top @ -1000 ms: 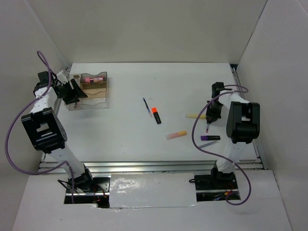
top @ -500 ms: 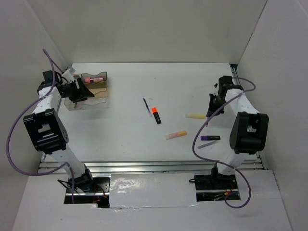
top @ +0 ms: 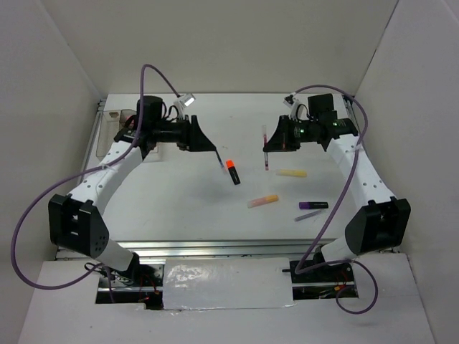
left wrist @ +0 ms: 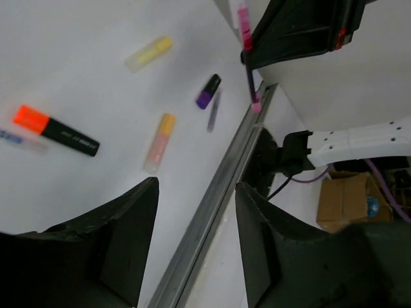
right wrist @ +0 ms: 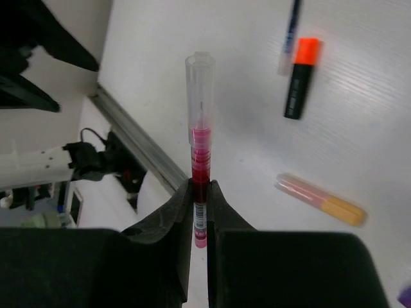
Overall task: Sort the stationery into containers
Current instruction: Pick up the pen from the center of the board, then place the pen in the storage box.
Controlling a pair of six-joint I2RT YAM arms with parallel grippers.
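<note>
My right gripper (top: 272,140) is shut on the thin red pen (top: 266,150) and holds it above the table's middle; the wrist view shows the pen (right wrist: 200,147) upright between the jaws of my gripper (right wrist: 200,192). My left gripper (top: 206,141) is open and empty, raised over the table left of the orange-capped highlighter (top: 232,172). On the table lie the pale yellow stick (top: 292,173), the yellow-pink marker (top: 262,201) and the purple marker (top: 313,206). The clear organiser tray (top: 115,115) is at the far left, mostly hidden behind my left arm.
A thin blue pen (top: 218,158) lies just beyond the highlighter. A thin grey-lavender pen lies beside the purple marker. White walls enclose the table on three sides. A metal rail (top: 215,247) runs along the near edge.
Both arms have swung in toward the table's middle. The left gripper has left the tray and moved right. The right gripper has moved left with the red pen.
</note>
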